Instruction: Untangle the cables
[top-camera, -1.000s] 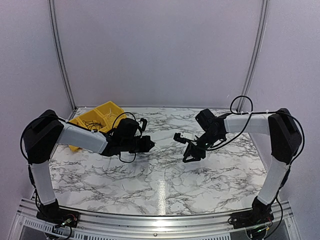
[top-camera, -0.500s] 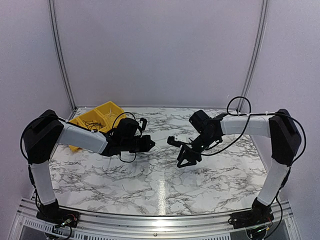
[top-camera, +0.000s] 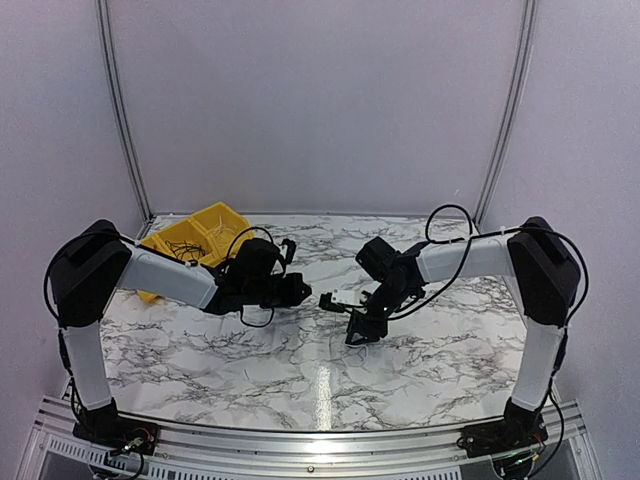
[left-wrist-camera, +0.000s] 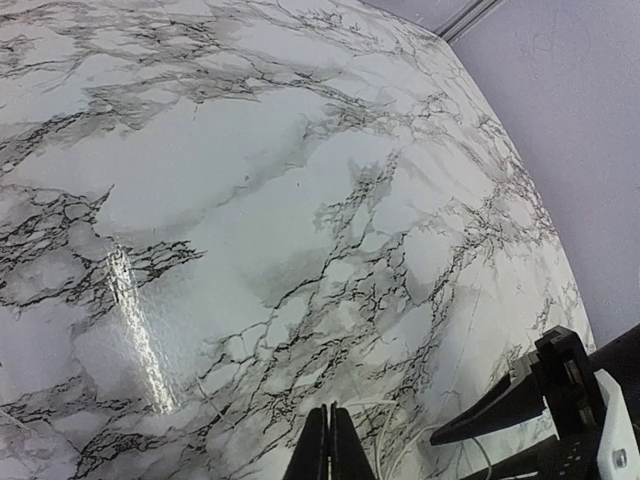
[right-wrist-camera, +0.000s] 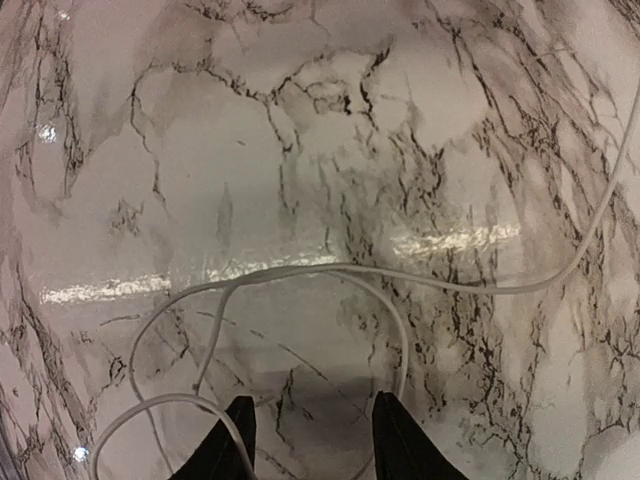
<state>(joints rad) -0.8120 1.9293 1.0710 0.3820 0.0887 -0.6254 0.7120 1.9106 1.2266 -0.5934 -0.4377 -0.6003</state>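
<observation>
Marble-pattern tabletop (top-camera: 200, 350), top view. At 10 o'clock, yellow plastic bin (top-camera: 215, 222) holds thin dark wire loops (top-camera: 185, 248). L gripper (top-camera: 300, 289): jaws shut; grip on anything unclear. R gripper (right-wrist-camera: 310, 412): jaws apart, empty. On table, thin white cable (right-wrist-camera: 300, 272) loops at R gripper's 12 o'clock, long run 9–3; both grippers near.

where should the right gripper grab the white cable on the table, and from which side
Probably the single stretch of the white cable running off to the right, clear of the loops and crossings nearer the right gripper. It lies flat on the marble table, so come from straight above, with the open fingers straddling it across its run.
</observation>
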